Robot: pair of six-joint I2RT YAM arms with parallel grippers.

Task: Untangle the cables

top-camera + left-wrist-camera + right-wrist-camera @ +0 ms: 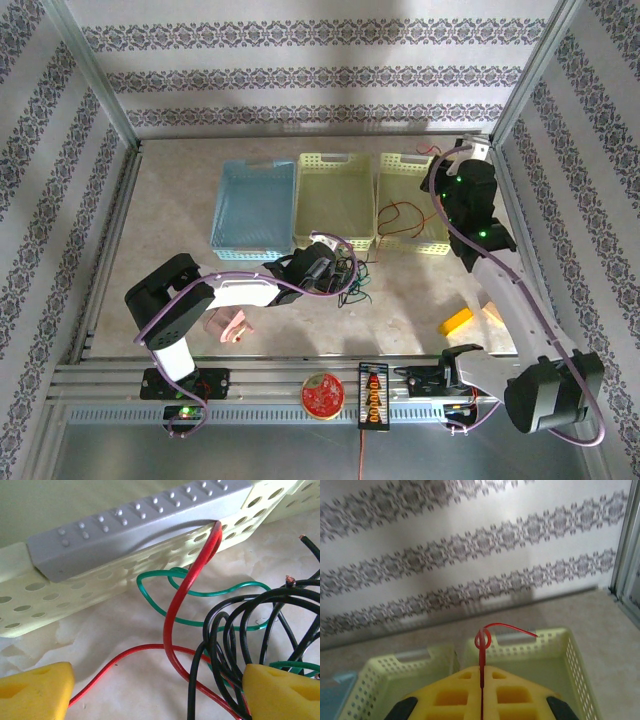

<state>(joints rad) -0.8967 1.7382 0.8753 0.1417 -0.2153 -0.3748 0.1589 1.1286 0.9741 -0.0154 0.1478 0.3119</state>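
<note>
Red, green and black thin squiggly cables (352, 272) are lying tangled, top cam, on the beige table (180, 220), just beside the middle pale-yellow perforated plastic basket (335, 195). Left wrist cam: left gripper (159, 695) is gaping wide, gripping nothing, strands sitting btwn its yellow fingertips (35, 690). Right wrist cam: right gripper (481, 690) is clenching one red strand (482, 641) above another yellow basket (572, 660).

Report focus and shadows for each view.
Top external: sharp, evenly lit, faint shadows on the back wall. Left wrist: red cable crisp, near yellow fingertips blurred. Right wrist: soft throughout, broad shadow across the wallpaper.
</note>
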